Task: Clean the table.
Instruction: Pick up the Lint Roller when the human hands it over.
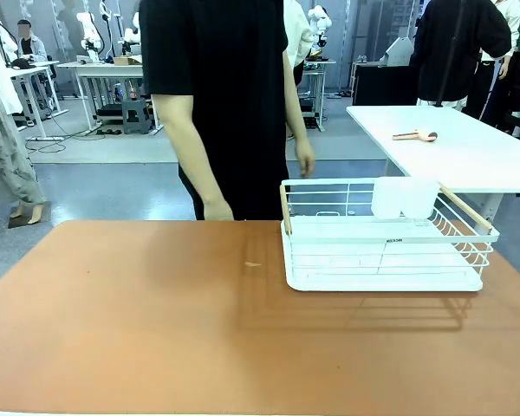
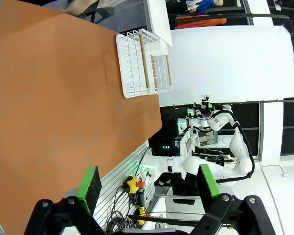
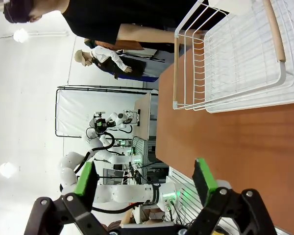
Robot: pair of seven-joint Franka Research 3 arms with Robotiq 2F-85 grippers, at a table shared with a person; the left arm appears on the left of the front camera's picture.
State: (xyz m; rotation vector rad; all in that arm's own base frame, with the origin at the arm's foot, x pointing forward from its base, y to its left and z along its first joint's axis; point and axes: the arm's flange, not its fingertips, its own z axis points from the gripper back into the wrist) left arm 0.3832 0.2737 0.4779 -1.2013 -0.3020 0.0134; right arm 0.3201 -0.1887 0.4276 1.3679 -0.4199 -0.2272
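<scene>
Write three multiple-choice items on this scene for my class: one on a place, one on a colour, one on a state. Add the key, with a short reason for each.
1. Where on the table does the white wire rack stand?
A) on the robot's right side
B) on the robot's left side
C) at the near edge, in the middle

2. What colour is the top worn by the person at the table's far edge?
A) white
B) black
C) red

3. In what state is the right gripper?
A) shut on a cloth
B) shut on the rack
C) open, holding nothing

Key:
1 A: in the front view the rack sits at picture right, which is the robot's right.
2 B: the short-sleeved top is plainly black.
3 C: its green pads stand wide apart with nothing between them.
</scene>
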